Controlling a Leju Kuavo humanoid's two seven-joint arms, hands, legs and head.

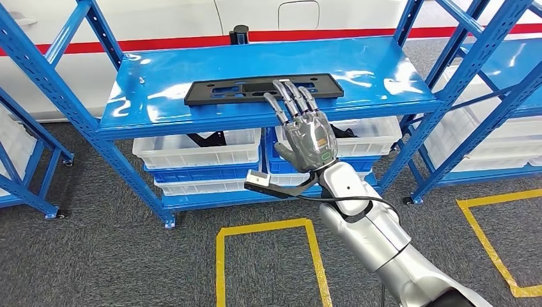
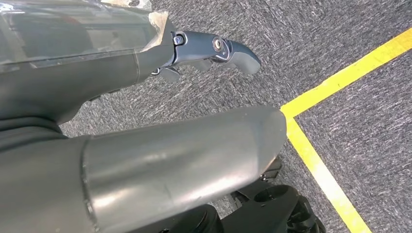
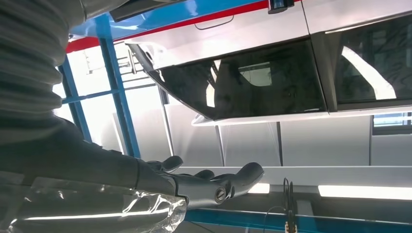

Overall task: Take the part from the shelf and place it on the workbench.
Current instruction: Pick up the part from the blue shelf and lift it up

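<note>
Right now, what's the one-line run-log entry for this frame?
stage: reaching | right hand: open, over black part, no grip | part: flat on blue shelf | left hand: hanging above floor

The part [image 1: 263,89] lies on the shelf [image 1: 160,102], bins [image 1: 198,150] apparently beneath.

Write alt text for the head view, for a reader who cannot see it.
The robot's right hand, fingers spread, reaches up to the front edge of a blue shelf where a flat black part lies. White bins sit on the lower levels, and yellow lines mark the grey floor.
</note>
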